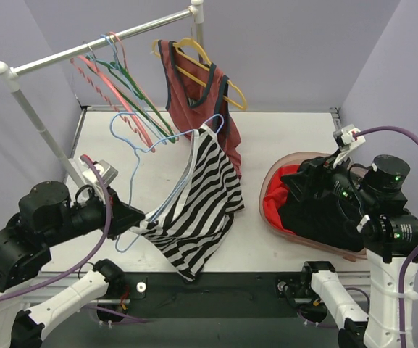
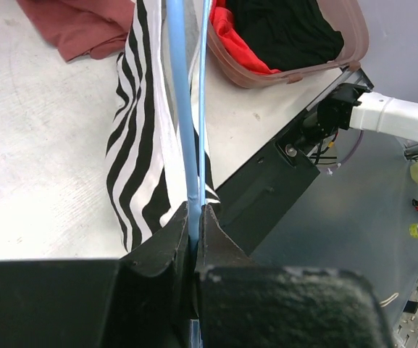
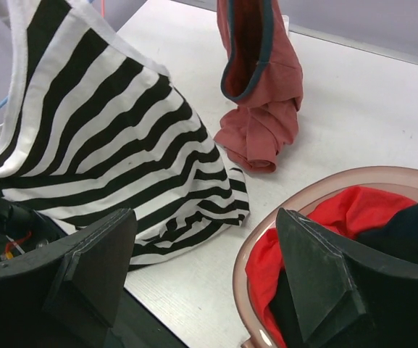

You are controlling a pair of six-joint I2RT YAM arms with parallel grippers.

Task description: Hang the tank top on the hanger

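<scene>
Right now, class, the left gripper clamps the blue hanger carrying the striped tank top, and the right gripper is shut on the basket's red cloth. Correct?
No. The right wrist view shows the right gripper open, holding nothing; the red cloth lies in the basket. The left gripper does clamp the blue hanger carrying the striped tank top.

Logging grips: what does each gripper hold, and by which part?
Left gripper: thin light-blue wire hanger, pinched at its lower wire. Right gripper: open, nothing.

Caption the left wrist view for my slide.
Left gripper shut on the light-blue hanger, striped tank top draped alongside, basket beyond.
</scene>
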